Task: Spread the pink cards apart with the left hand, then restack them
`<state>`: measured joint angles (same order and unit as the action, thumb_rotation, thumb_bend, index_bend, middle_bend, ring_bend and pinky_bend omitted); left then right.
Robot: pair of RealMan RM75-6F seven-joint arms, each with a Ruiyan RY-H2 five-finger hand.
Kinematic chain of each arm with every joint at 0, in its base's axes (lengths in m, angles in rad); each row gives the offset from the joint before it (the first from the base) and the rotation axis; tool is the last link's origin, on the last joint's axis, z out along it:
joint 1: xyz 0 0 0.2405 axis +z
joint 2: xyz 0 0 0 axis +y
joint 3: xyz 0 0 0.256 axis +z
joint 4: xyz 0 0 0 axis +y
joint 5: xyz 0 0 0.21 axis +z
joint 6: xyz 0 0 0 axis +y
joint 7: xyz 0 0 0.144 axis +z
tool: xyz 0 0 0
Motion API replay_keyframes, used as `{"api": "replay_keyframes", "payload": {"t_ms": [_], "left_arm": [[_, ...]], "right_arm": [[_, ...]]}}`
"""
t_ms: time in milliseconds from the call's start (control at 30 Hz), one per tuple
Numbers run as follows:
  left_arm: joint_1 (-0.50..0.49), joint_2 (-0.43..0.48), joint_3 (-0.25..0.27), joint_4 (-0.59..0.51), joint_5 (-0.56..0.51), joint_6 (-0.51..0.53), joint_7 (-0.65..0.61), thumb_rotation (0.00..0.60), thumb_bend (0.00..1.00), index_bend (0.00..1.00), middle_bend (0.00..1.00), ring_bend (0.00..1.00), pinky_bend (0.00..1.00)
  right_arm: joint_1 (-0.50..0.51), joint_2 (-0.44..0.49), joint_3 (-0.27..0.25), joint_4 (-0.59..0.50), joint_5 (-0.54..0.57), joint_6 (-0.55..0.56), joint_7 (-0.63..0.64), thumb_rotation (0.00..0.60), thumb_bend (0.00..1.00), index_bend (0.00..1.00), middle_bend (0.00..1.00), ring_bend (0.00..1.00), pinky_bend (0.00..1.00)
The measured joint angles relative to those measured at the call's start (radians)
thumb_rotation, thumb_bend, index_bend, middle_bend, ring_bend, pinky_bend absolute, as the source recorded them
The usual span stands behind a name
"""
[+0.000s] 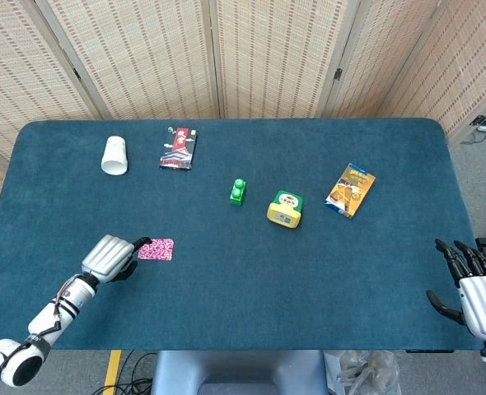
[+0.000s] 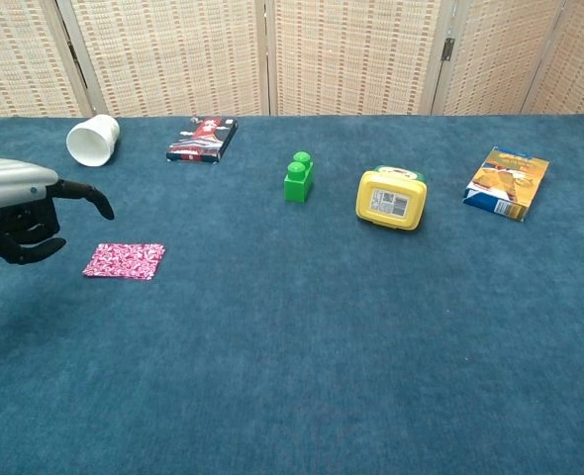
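Left robot hand [image 2: 20,213] beside pink cards [image 2: 124,261]; bare cloth between.

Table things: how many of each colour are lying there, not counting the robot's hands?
White: 1, cup
Red and black: 1, packet
Green: 1, block
Yellow: 1, small box
Orange and blue: 1, packet
Pink: 1, card stack
Total: 6
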<state>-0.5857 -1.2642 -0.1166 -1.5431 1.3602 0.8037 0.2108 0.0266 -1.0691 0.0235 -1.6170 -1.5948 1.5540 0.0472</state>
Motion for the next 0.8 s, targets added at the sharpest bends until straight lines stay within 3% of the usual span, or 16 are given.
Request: {"api": "replay_keyframes", "payload": {"t_ms": [333, 800], "left_arm": [[-0.065, -0.065, 0.015, 0.078, -0.204, -0.084, 0.119, 0.600, 0.61, 0.19, 0.95, 0.91, 1.00], [-0.099, -0.129, 0.036, 0.145, -0.275, -0.063, 0.147, 0.600, 0.61, 0.19, 0.95, 0.91, 1.00]], "right_arm": [[0.004, -0.005, 0.004, 0.009, 0.013, -0.013, 0.004, 0.600, 0.33, 0.03, 0.23, 0.10, 0.12], [0.005, -0.008, 0.005, 0.019, 0.025, -0.022, 0.011, 0.600, 0.33, 0.03, 0.23, 0.10, 0.12]]}}
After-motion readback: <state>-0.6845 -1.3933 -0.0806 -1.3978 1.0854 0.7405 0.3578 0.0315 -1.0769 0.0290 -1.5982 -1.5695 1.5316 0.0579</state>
